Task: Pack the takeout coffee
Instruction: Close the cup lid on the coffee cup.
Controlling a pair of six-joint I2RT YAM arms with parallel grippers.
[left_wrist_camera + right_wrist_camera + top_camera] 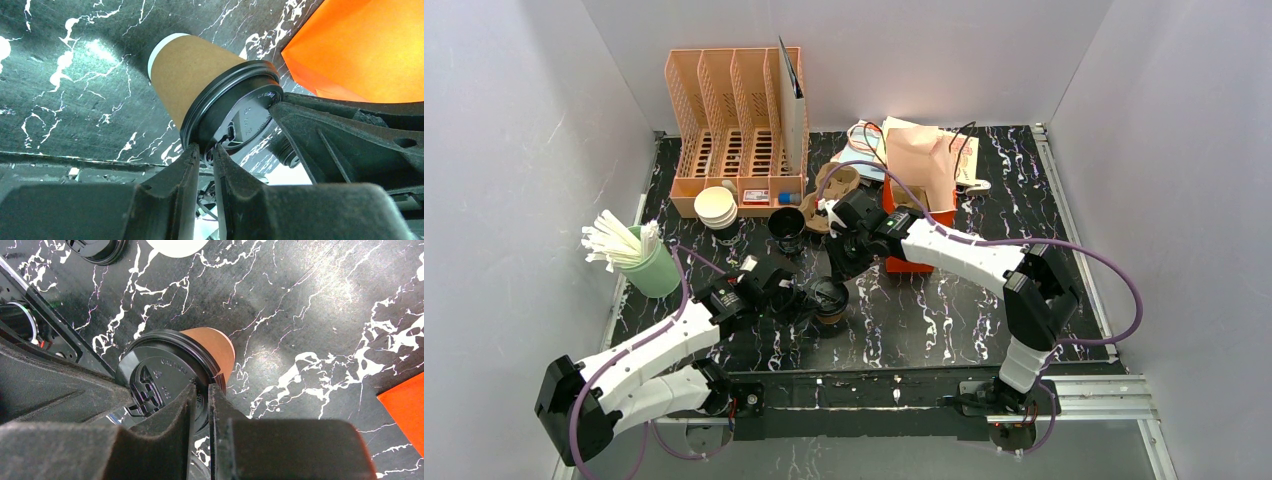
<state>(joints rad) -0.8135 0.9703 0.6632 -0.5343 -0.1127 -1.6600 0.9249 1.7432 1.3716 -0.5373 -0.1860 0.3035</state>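
Three pale walls (874, 50), black white-veined marble tabletop (944, 310), kraft cup (829, 298) standing centre

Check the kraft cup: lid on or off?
On. A black lid caps the kraft cup in both wrist views; whether it's fully snapped down, cannot tell.

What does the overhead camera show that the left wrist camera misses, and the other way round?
Overhead only: the pink file rack and the green cup of white sticks. Left wrist only: the white bottom edge of the kraft cup, and the rim of its black lid touched by the left gripper. Both: the lidded cup and the orange object.
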